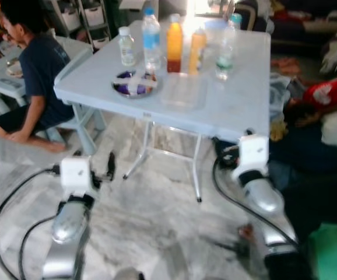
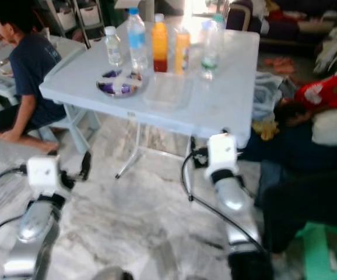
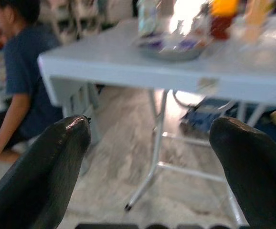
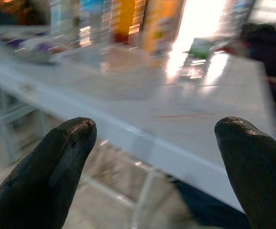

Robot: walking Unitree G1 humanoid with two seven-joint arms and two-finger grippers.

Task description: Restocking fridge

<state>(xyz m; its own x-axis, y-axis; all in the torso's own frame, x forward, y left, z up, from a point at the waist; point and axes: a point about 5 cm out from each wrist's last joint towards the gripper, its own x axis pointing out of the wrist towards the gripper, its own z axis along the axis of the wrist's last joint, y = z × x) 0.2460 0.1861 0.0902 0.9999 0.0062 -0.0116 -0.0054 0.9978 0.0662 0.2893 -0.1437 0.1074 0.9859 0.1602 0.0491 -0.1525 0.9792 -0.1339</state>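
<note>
While I'm approaching the table [image 1: 232,111], both grippers, left gripper [image 3: 150,157] & right gripper [image 4: 154,157], are spread wide, holding nothing. Bottles [image 1: 174,44] stand around the middle of the table, well apart from me. Next, prob: step closer, raise an arm, reach a bottle.

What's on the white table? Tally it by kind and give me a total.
Clear bottles: 3
Orange bottles: 2
Plate: 1
Clear tray: 1
Total: 7, though blur at the far edge may hide another bottle.
</note>
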